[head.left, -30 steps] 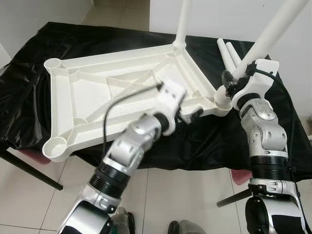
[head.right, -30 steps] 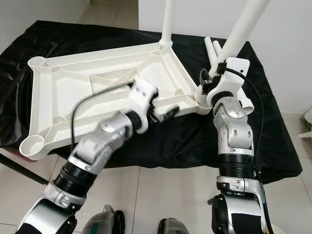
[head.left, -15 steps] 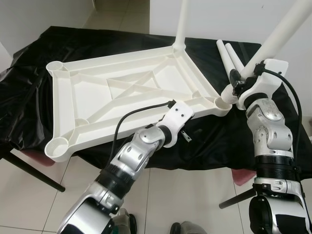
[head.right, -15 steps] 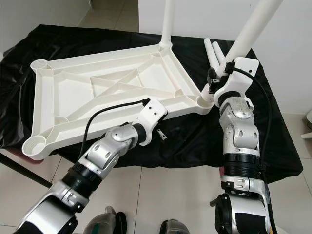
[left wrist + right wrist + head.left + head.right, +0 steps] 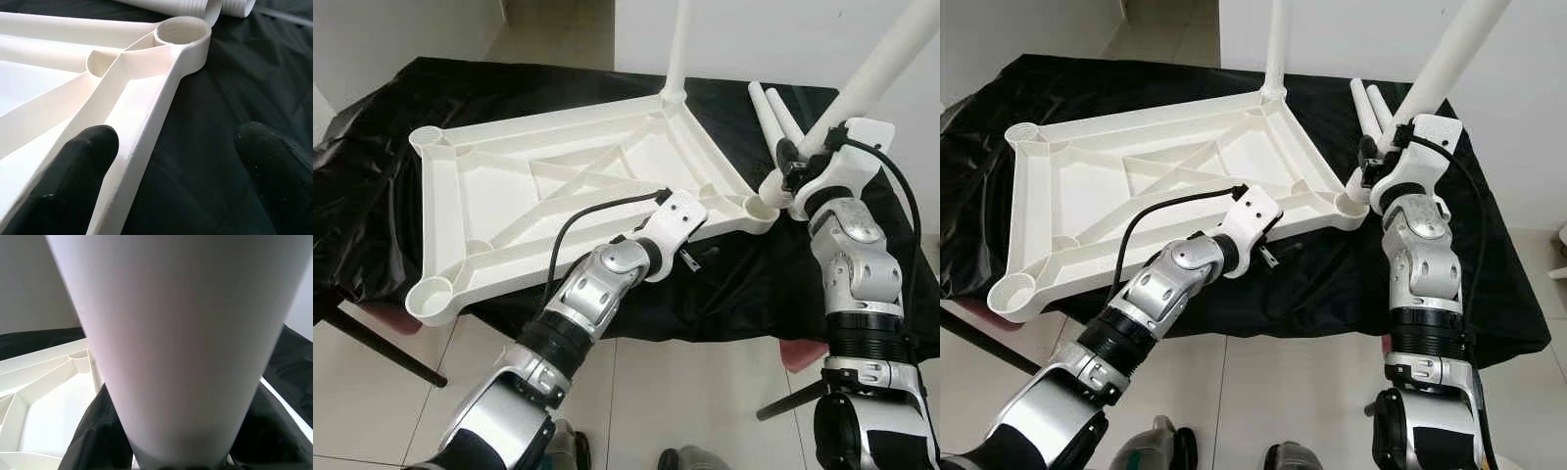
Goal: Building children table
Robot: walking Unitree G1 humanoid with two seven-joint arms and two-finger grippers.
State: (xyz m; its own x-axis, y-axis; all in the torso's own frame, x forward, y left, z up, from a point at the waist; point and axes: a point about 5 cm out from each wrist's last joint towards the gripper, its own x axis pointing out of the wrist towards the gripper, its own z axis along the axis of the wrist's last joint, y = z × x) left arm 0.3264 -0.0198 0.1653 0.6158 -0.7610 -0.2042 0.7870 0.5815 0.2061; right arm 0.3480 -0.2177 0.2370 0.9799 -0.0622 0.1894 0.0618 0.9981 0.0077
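The upturned white plastic tabletop (image 5: 558, 196) lies on the black-draped worktop (image 5: 724, 284). Right jaws (image 5: 795, 162) clasp a white tubular leg (image 5: 881, 69) at the near-right corner socket — seating it is next. Left jaws (image 5: 697, 259) — spread wide — straddle the tabletop's rim.

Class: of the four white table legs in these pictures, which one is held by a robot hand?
The slanted leg at the tabletop's near right corner, clamped by the right hand. One other leg stands screwed in; two legs lie loose on the cloth.

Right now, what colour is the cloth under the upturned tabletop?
Black: the cloth is plain black, best seen in the left eye view.
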